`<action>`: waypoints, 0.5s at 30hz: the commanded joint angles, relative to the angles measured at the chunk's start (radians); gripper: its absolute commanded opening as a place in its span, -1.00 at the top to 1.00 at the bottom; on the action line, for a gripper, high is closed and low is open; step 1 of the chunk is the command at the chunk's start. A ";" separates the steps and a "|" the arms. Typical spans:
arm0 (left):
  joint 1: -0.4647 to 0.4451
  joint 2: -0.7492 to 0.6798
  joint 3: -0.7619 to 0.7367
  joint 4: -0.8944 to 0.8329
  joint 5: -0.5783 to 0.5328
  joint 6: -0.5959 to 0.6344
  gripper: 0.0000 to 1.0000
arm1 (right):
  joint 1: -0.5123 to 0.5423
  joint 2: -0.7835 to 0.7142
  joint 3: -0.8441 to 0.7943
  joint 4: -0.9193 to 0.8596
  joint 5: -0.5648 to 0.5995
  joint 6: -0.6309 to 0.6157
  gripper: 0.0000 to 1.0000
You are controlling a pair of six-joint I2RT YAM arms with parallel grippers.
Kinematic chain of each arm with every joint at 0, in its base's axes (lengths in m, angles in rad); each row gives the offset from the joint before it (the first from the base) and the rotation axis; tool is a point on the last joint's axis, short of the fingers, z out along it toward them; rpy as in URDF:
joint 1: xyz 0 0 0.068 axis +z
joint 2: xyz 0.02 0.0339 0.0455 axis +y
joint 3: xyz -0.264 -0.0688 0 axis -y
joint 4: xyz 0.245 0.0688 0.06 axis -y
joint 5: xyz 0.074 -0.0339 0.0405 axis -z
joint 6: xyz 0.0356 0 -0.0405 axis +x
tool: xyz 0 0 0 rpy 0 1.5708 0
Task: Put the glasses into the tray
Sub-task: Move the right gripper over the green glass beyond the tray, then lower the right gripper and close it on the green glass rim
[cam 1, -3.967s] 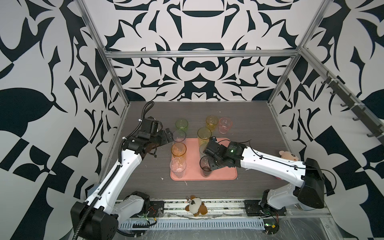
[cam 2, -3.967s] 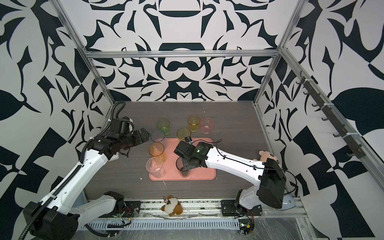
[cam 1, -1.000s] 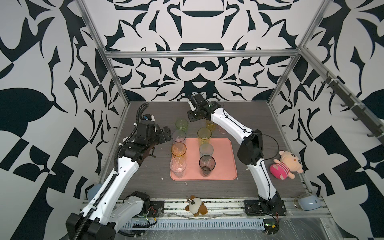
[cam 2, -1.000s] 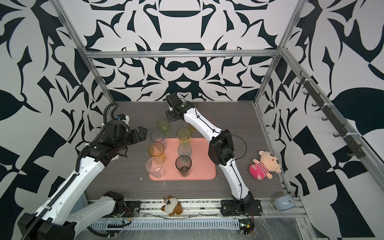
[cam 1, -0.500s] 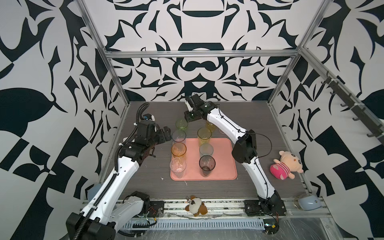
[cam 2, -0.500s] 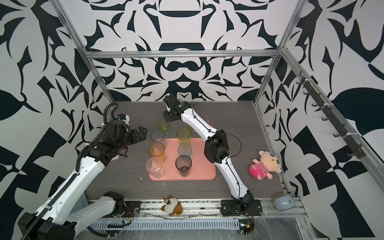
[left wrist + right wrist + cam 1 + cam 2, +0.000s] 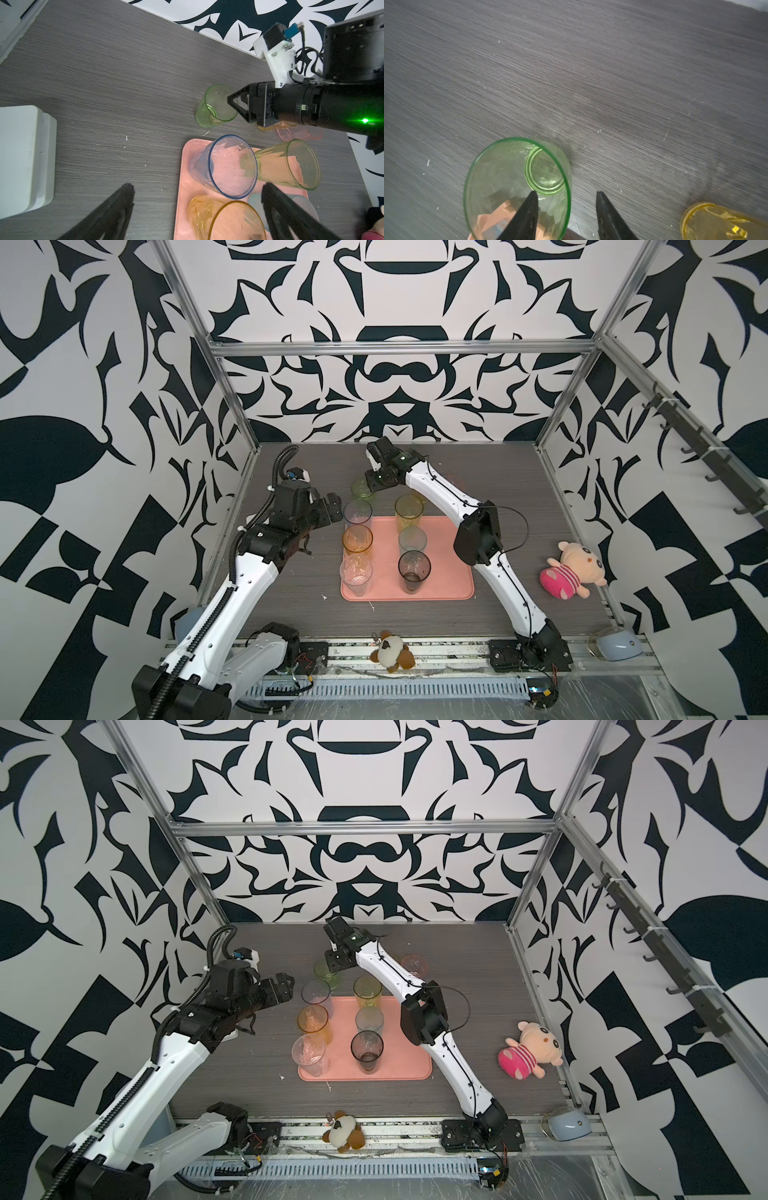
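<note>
The salmon-pink tray (image 7: 449, 572) (image 7: 407, 1056) holds several glasses, among them a blue-rimmed one (image 7: 357, 512) (image 7: 228, 166), an orange one (image 7: 356, 539) and a smoky one (image 7: 414, 570). Behind the tray a short green glass (image 7: 360, 489) (image 7: 517, 187) stands on the table. My right gripper (image 7: 368, 485) (image 7: 565, 192) is open, with one finger inside this glass and one outside its rim. A pink glass (image 7: 414, 964) and a yellow one (image 7: 716, 222) stand to its right. My left gripper (image 7: 332, 506) (image 7: 197, 185) hangs wide open and empty beside the blue-rimmed glass.
A pink plush pig (image 7: 571, 570) lies at the right edge of the table. A small plush dog (image 7: 392, 653) sits on the front rail, and a pale blue container (image 7: 615, 647) at the front right. A white box (image 7: 22, 160) lies left of the tray.
My right gripper has moved back and to the left from over the tray and now straddles the green glass's rim. The left arm has barely moved.
</note>
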 commanded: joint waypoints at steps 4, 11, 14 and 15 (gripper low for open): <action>-0.002 0.003 -0.012 0.008 -0.003 0.010 -0.99 | 0.006 -0.010 0.049 -0.004 0.011 0.028 0.09; -0.002 0.004 -0.013 0.010 -0.004 0.007 -0.99 | 0.006 -0.003 0.048 0.008 0.010 0.034 0.40; -0.003 0.004 -0.014 0.008 -0.006 0.008 -0.99 | 0.006 0.001 0.049 0.011 0.007 0.035 0.49; -0.003 0.002 -0.015 0.006 -0.006 0.007 -0.99 | 0.005 0.003 0.049 0.012 0.003 0.036 0.51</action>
